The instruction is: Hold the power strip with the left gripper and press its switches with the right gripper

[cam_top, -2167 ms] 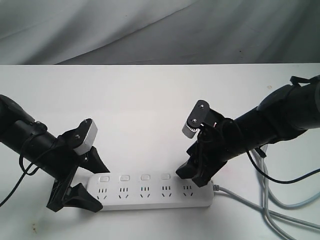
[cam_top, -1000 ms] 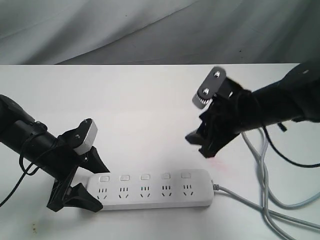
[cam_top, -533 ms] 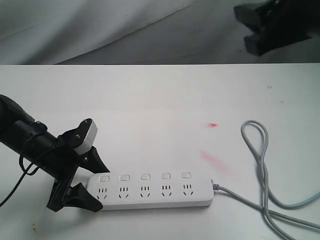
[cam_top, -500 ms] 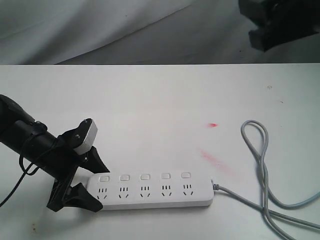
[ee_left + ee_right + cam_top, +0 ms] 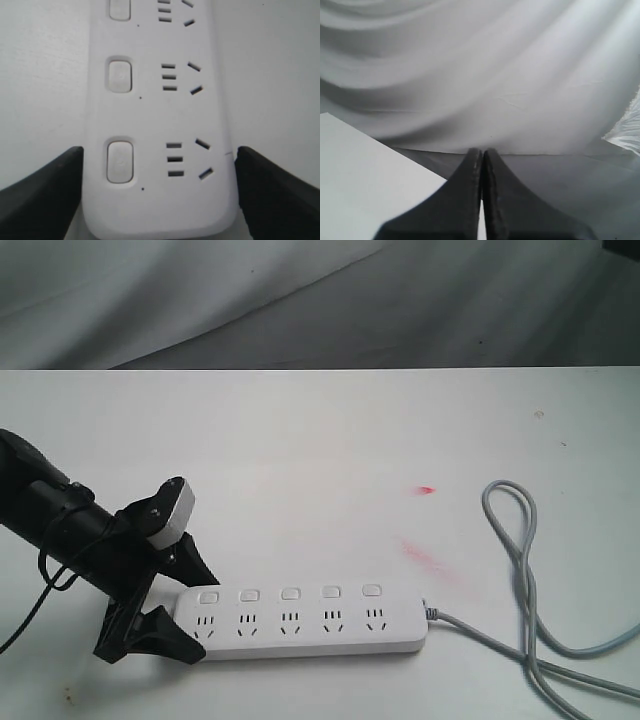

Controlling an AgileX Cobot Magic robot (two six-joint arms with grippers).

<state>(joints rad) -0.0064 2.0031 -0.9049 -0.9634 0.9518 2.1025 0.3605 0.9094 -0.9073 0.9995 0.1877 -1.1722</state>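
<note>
The power strip (image 5: pixel 305 643) lies flat on the white worktop (image 5: pixel 320 440), with its 5 switches (image 5: pixel 290 594) in a row, 1 beside each socket group. The left gripper (image 5: pixel 197 618) sits at the strip's cordless end, its jaws pinching that end from both long sides. In the left wrist view each black finger (image 5: pixel 42 200) touches the strip's edge. The grey cord (image 5: pixel 520 560) leaves the strip's other end and loops beyond it. The right gripper (image 5: pixel 482 165) is well apart from the strip, jaws pressed together, facing a grey cloth backdrop (image 5: pixel 495 75).

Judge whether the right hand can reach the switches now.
Probably, once lowered: the switches lie uncovered; the left hand flanks only the power strip's end. The right hand faces the backdrop.
</note>
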